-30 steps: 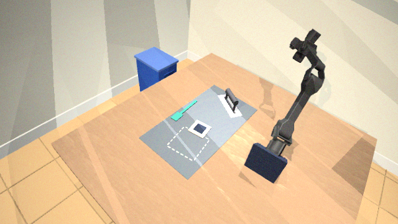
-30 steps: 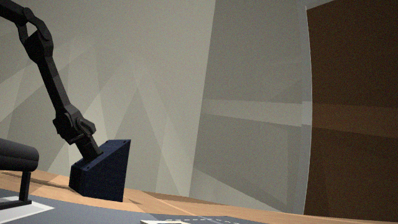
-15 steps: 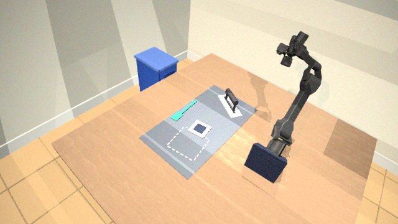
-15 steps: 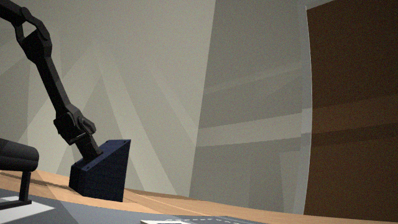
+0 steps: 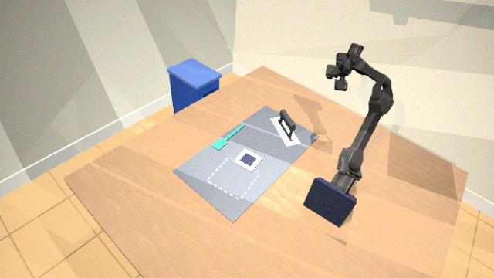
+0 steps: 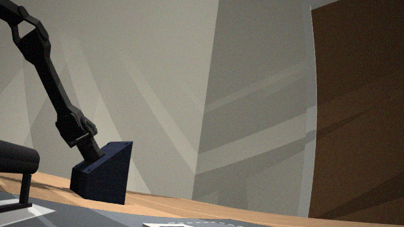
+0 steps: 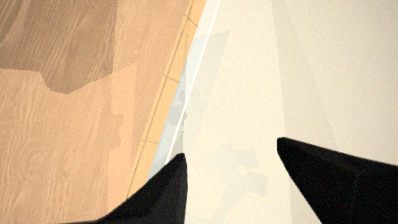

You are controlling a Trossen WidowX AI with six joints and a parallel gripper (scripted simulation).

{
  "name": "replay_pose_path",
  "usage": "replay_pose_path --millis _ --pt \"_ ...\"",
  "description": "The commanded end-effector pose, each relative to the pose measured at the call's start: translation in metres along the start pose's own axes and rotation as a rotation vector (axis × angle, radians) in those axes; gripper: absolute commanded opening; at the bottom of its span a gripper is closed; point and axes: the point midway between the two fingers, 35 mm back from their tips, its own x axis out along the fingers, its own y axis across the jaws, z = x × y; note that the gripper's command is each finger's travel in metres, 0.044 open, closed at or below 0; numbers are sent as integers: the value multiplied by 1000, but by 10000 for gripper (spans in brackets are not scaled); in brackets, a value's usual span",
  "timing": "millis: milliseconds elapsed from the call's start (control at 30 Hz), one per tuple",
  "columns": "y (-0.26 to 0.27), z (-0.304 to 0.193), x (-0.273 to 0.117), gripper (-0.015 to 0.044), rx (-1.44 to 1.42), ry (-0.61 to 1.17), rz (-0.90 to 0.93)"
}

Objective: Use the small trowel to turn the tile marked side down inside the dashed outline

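Note:
A trowel (image 5: 287, 120) (image 6: 19, 156) with a black raised handle over a flat white blade stands on the grey mat (image 5: 197, 166) (image 6: 110, 217), near its far right corner in the top view. The white tile (image 5: 248, 159) lies flat, its dark square mark facing up. It is at the upper corner of the dashed outline (image 5: 240, 198), mostly outside it; only its edge shows in the exterior view. My gripper (image 5: 334, 79) (image 7: 231, 152) is open and empty, high above the table and away from the trowel and tile. It is out of frame in the exterior view.
A teal flat-bladed tool (image 5: 220, 144) with a thin handle lies along the mat's far left edge. The dark blue arm base (image 5: 329, 202) (image 6: 105, 176) stands on the wooden table (image 5: 154, 216). A blue bin (image 5: 194, 73) stands beyond the table, and walls rise behind.

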Motion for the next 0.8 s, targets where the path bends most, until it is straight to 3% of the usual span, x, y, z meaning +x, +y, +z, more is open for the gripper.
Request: replay_pose_path --millis 0,767 --pt "19 29 5 270 -106 -52 70" --pt "106 154 -24 270 -717 -359 311"
